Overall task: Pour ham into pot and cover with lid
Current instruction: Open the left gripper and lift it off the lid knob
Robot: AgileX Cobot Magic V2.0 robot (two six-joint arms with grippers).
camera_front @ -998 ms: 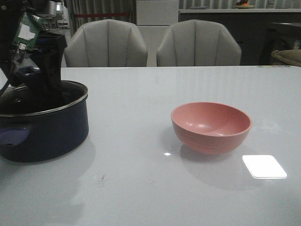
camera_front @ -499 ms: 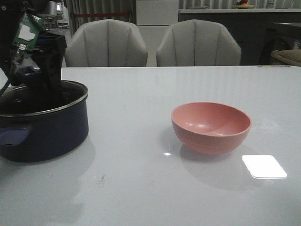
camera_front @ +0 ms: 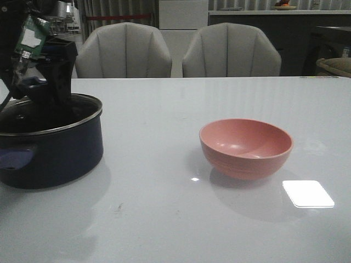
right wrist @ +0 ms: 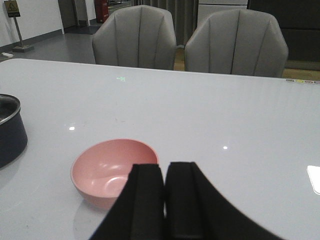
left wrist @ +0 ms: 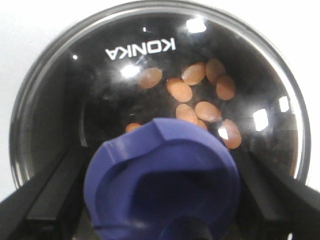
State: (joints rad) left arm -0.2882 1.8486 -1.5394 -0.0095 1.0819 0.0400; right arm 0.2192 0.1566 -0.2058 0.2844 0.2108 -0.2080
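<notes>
The dark navy pot [camera_front: 60, 153] stands at the table's left. The glass lid [left wrist: 100, 90] sits on it, its metal rim seated all round. Through the glass I see the ham [left wrist: 200, 95] as orange-pink slices on the pot's bottom. My left gripper [left wrist: 162, 152] hangs straight over the lid. Its fingers [left wrist: 55, 190] stand spread on either side of the blue knob [left wrist: 160, 185], with a dark gap at each side. My right gripper [right wrist: 164, 170] is shut and empty, above the table just beside the pink bowl [right wrist: 112, 167].
The empty pink bowl [camera_front: 245, 148] stands right of the table's middle. A bright patch of reflected light [camera_front: 308, 193] lies on the table near its front right. Two grey chairs [camera_front: 175, 49] stand behind the far edge. The pot's edge [right wrist: 10, 130] shows in the right wrist view.
</notes>
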